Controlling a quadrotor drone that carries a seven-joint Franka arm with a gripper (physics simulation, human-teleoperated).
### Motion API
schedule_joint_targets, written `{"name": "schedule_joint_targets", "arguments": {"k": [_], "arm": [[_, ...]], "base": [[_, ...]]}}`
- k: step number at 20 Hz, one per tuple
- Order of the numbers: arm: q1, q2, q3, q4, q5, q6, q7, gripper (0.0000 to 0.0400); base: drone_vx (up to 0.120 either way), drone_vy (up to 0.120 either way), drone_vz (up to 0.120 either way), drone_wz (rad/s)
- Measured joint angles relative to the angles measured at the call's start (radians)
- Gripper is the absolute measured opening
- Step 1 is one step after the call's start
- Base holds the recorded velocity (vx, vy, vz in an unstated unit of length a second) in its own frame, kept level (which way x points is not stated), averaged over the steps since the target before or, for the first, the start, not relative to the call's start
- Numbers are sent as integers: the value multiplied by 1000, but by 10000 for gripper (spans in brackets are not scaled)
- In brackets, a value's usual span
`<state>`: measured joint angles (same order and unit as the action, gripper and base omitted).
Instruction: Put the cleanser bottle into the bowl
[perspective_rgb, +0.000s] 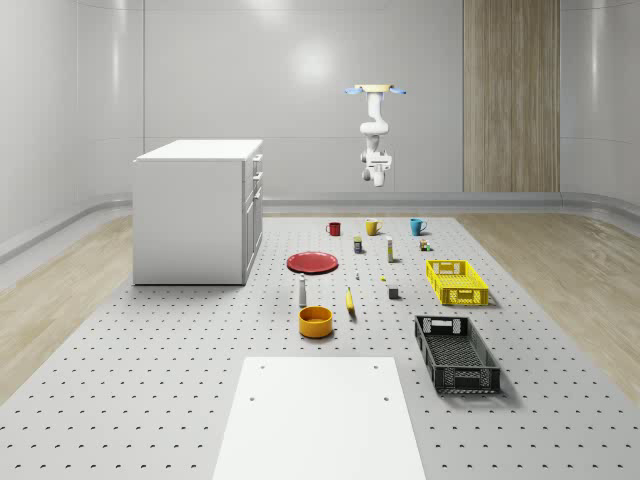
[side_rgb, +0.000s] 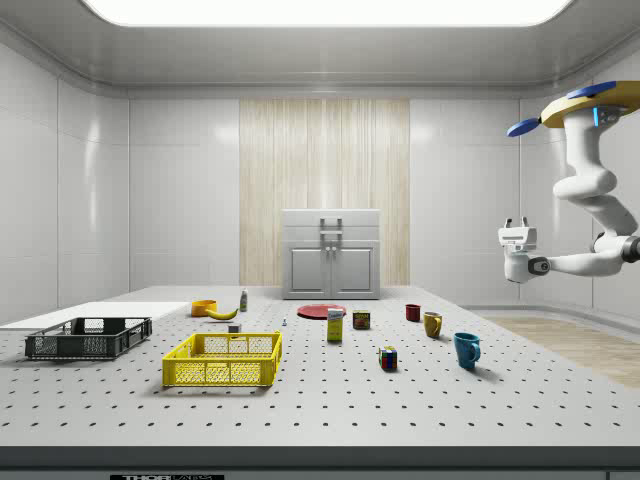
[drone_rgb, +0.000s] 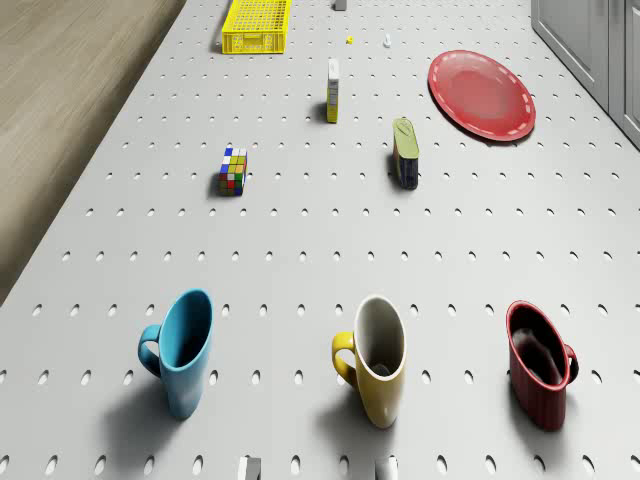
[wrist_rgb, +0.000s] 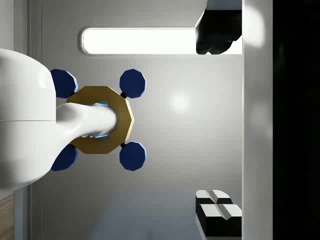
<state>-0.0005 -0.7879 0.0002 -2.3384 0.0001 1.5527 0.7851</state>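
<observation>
The cleanser bottle (perspective_rgb: 302, 291) is a small white bottle standing upright on the perforated table, also seen as the bottle (side_rgb: 243, 300) in the side view. Just in front of it sits the orange bowl (perspective_rgb: 315, 321), (side_rgb: 204, 307). The drone (perspective_rgb: 376, 91) hovers high beyond the table's far end, above the row of mugs. Its arm hangs below it. My gripper (side_rgb: 515, 224) points upward, far from bottle and bowl. In the wrist view the gripper (wrist_rgb: 220, 122) faces the drone's underside (wrist_rgb: 100, 120), and its fingers (wrist_rgb: 217, 30) stand wide apart with nothing between them.
A red mug (drone_rgb: 540, 375), a yellow mug (drone_rgb: 375, 358) and a blue mug (drone_rgb: 185, 350) stand below the drone. Farther on are a puzzle cube (drone_rgb: 233, 171), a can (drone_rgb: 405, 152), a red plate (perspective_rgb: 313, 262), a banana (perspective_rgb: 350, 302), a yellow crate (perspective_rgb: 457, 281), a black crate (perspective_rgb: 456, 352) and a white cabinet (perspective_rgb: 195, 210).
</observation>
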Motion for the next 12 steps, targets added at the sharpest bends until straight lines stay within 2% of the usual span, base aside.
{"name": "schedule_joint_targets", "arguments": {"k": [2, 3, 8, 12], "arm": [[-1, 3, 1, 42, 0, -37, -1, 400], [-2, 7, 1, 63, 1, -53, -1, 400], [-3, 40, 2, 170, 1, -124, -2, 400], [-4, 65, 3, 236, 2, -162, -2, 400]], "base": [[0, -20, 0, 0], [80, -120, 0, 0], [120, -120, 0, 0], [120, -120, 0, 0]]}}
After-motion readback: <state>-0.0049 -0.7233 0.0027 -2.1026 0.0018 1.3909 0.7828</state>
